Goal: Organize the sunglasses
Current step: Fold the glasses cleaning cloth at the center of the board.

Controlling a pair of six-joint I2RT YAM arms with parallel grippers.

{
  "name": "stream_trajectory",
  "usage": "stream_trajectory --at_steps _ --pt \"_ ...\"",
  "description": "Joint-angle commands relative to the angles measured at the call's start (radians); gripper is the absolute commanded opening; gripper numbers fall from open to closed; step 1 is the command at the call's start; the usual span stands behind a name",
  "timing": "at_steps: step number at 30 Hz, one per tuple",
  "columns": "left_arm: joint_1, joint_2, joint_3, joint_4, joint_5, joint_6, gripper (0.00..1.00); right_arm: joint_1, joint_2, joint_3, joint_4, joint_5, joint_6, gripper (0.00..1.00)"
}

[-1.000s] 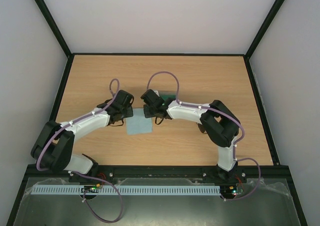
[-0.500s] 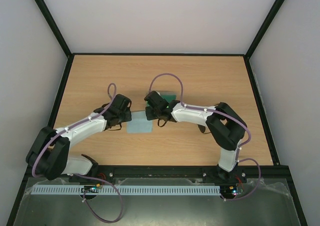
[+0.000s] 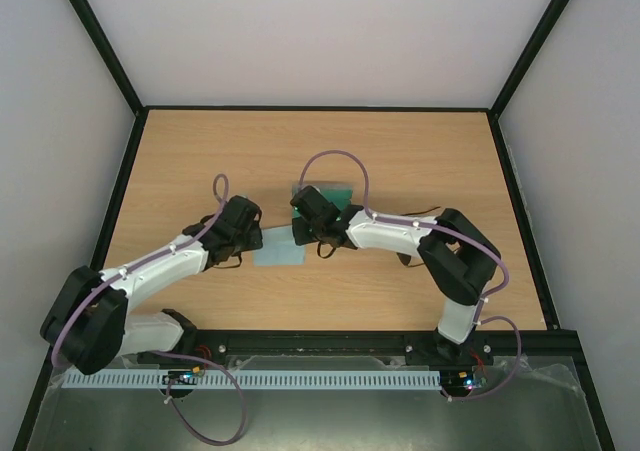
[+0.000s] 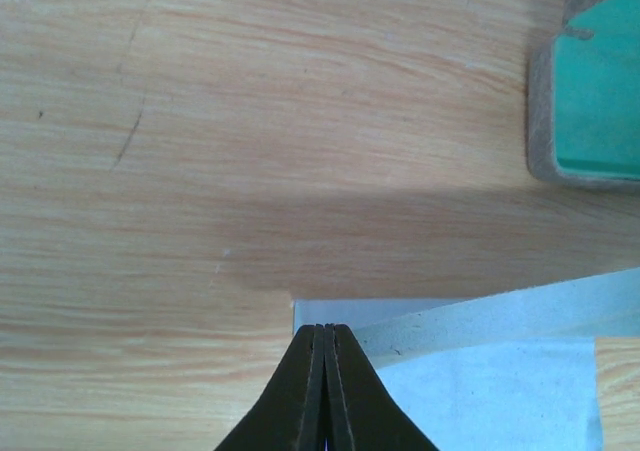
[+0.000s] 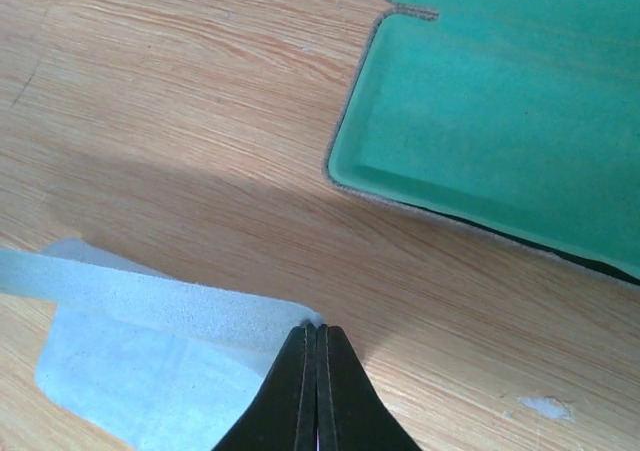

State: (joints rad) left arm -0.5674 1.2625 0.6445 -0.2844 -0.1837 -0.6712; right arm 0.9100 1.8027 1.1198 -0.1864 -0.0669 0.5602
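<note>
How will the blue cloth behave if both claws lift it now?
Likely floppy: the cloth edge pinched between the left claw and right claw curls over itself. Probably very light, since it looks thin. It may sag between the two grips rather than hold flat.

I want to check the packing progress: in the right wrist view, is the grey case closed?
No, the grey case lies open, showing its green lining.
</note>
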Motion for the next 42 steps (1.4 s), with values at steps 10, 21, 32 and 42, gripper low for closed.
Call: stream_trajectory --at_steps 10,21,32,42 --pt "-0.031 -0.104 -0.07 -0.066 -0.017 -0.047 0.02 0.067 -0.067 -0.057 0.011 0.054 0.022 0.01" --pt "-0.098 -0.141 -0.089 -0.087 -0.027 -0.102 0.02 0.082 -0.095 -0.087 0.016 0.067 0.038 0.01" --pt "-0.13 -0.17 -0.111 -0.107 -0.04 -0.138 0.02 0.107 -0.116 -0.115 0.028 0.072 0.055 0.01" --pt "-0.153 -0.184 -0.111 -0.127 -0.054 -0.155 0.02 0.117 -0.131 -0.144 0.041 0.074 0.066 0.01"
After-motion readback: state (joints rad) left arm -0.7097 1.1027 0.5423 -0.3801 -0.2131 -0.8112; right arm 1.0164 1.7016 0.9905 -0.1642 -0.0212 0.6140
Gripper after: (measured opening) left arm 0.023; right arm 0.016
